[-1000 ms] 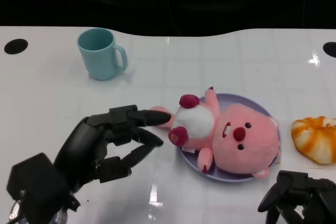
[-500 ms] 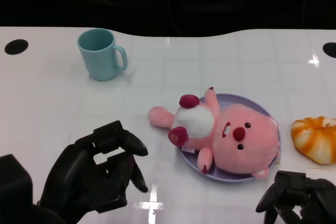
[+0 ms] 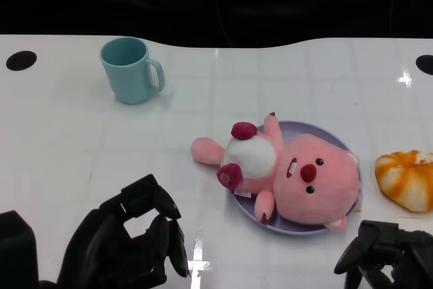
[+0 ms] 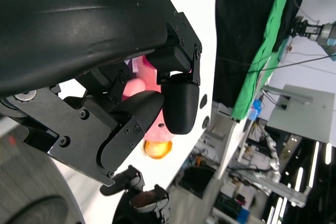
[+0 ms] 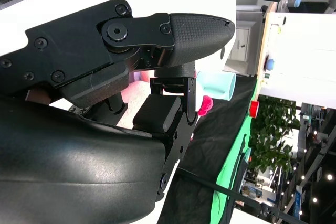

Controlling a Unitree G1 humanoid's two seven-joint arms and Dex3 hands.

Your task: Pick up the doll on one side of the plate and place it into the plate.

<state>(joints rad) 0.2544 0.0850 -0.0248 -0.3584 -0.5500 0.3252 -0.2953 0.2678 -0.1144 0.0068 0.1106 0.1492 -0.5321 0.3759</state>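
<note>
The pink doll [image 3: 284, 174] lies on its back across the lavender plate [image 3: 338, 141], head and body inside, its tail and feet reaching over the rim at nine o'clock onto the white table [image 3: 67, 140]. The left hand [image 3: 132, 248] sits at seven o'clock from the doll, well apart from it, fingers [image 3: 177, 252] curled inward and holding nothing. The right hand [image 3: 385, 258] rests at five o'clock from the plate, fingers bent down, empty. A teal mug [image 3: 130, 69] stands at eleven o'clock; an orange bun [image 3: 406, 179] lies at three o'clock.
</note>
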